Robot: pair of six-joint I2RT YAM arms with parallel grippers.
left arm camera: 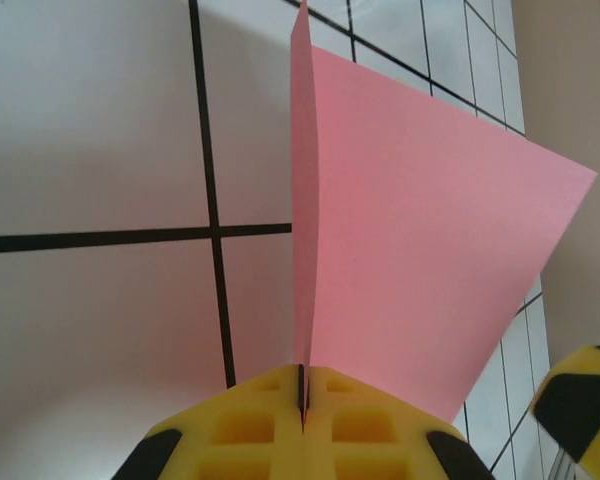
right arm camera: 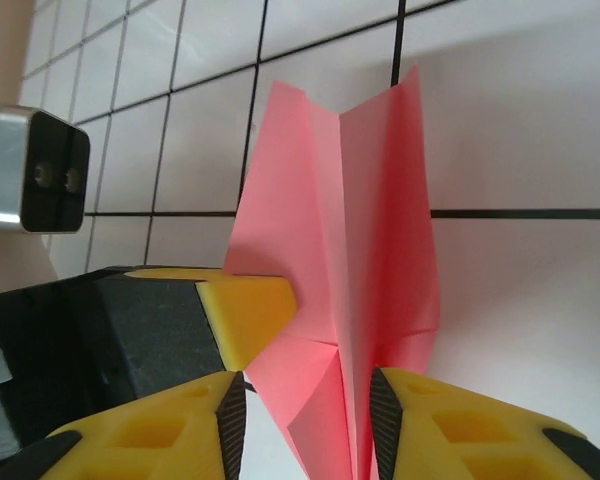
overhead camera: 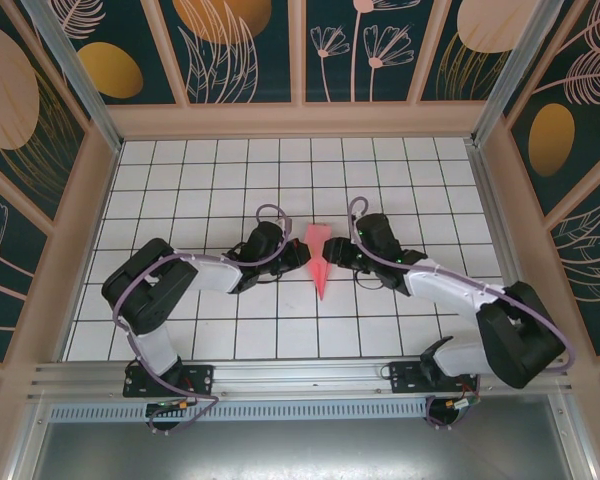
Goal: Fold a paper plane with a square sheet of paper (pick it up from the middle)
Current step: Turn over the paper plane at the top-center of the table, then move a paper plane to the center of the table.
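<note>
The square sheet of paper stands folded into a slim pink paper plane at the middle of the white grid table, its sharp tip toward the near edge. My left gripper is shut on the plane's centre fold, and in the left wrist view one wing spreads to the right above the closed yellow fingertips. My right gripper is open on the plane's other side. The folded keel stands between its black pads, close to the right pad, with a gap on the left.
The left gripper's yellow finger and the silver left wrist camera lie just beyond the paper in the right wrist view. Wooden walls ring the grid table. Both arm bases sit on the near rail.
</note>
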